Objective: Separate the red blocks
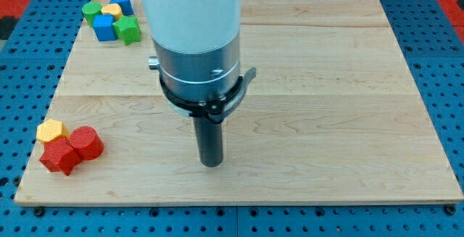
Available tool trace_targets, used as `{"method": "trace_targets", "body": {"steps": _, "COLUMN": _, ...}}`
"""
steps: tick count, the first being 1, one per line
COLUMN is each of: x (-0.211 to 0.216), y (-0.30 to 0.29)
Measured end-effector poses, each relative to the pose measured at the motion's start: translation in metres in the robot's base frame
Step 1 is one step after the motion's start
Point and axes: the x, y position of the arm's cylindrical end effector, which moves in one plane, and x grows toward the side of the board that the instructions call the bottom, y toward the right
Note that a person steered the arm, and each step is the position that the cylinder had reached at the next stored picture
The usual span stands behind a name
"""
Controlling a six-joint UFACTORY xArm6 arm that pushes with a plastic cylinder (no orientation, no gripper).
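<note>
My tip [211,164] is resting on the wooden board [326,121] near the middle of its near edge, touching no block and pushing nothing (a bare rod, so nothing to clasp). The red cylinder [85,142] and the red block [59,155] are sitting pressed together at the near left corner, well left of my tip, with a yellow hexagonal block [51,130] touching them. Far left, green, blue and yellow blocks [110,17] are clustering.
</note>
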Motion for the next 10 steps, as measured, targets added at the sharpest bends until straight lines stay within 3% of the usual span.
{"method": "trace_targets", "body": {"steps": 2, "x": 0.022, "y": -0.01}}
{"method": "trace_targets", "body": {"steps": 3, "x": 0.058, "y": -0.058}}
{"method": "trace_targets", "body": {"steps": 4, "x": 0.058, "y": -0.08}}
{"method": "trace_targets", "body": {"steps": 5, "x": 0.057, "y": -0.133}}
{"method": "trace_targets", "body": {"steps": 6, "x": 0.056, "y": -0.227}}
{"method": "trace_targets", "body": {"steps": 7, "x": 0.051, "y": -0.274}}
{"method": "trace_targets", "body": {"steps": 10, "x": 0.016, "y": -0.251}}
